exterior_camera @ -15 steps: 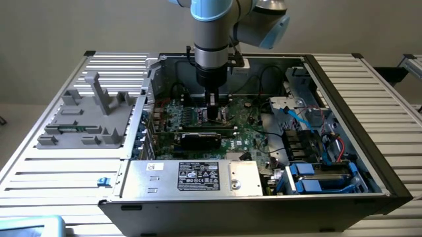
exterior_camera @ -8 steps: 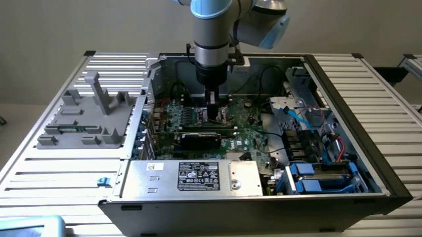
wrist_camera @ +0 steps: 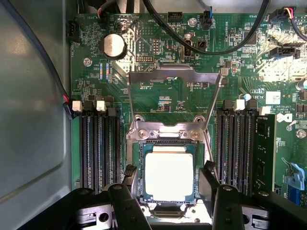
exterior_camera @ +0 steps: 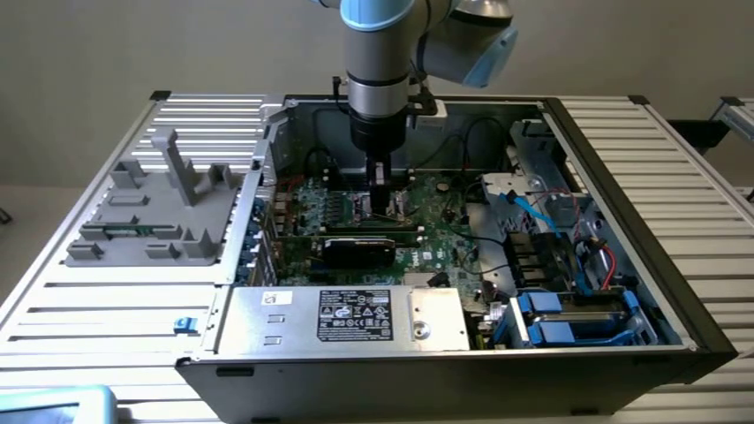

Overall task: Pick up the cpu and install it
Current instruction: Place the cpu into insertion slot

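**Exterior view:** A Universal Robots arm reaches straight down into an open computer case [exterior_camera: 613, 168] lying on a slatted metal table [exterior_camera: 695, 230]. Its gripper [exterior_camera: 380, 205] hangs low over the middle of the green motherboard [exterior_camera: 454, 243], just behind a black expansion card [exterior_camera: 359, 249]. A silver power supply [exterior_camera: 353, 316] with a white label sits along the case's near wall. A grey plastic fixture [exterior_camera: 154, 208] stands outside the case on the exterior view's left. The spacing of the jaws cannot be read from this angle.

**Wrist view:** The cpu [wrist_camera: 169, 176] lies flat and square inside the dark socket frame [wrist_camera: 199, 153], its silver top catching the light. The metal load plate [wrist_camera: 175, 76] is swung open beyond it. Rows of memory slots [wrist_camera: 98, 143] flank the socket, and one memory module [wrist_camera: 264, 148] stands seated in the rows on one side. The gripper [wrist_camera: 170, 167] straddles the socket. Its black fingers [wrist_camera: 129, 179] stand one on each side, spread wider than the chip, and a strip of frame shows between each and the cpu's rim. The jaws are released and grasp nothing.

The chip looks light, thin and rigid. Its polished lid would likely be slick, and its underside and the socket contacts are probably easy to damage. The safest hold appears to be on two opposite edges of the tan-green rim, with the chip kept level and under gentle pressure.
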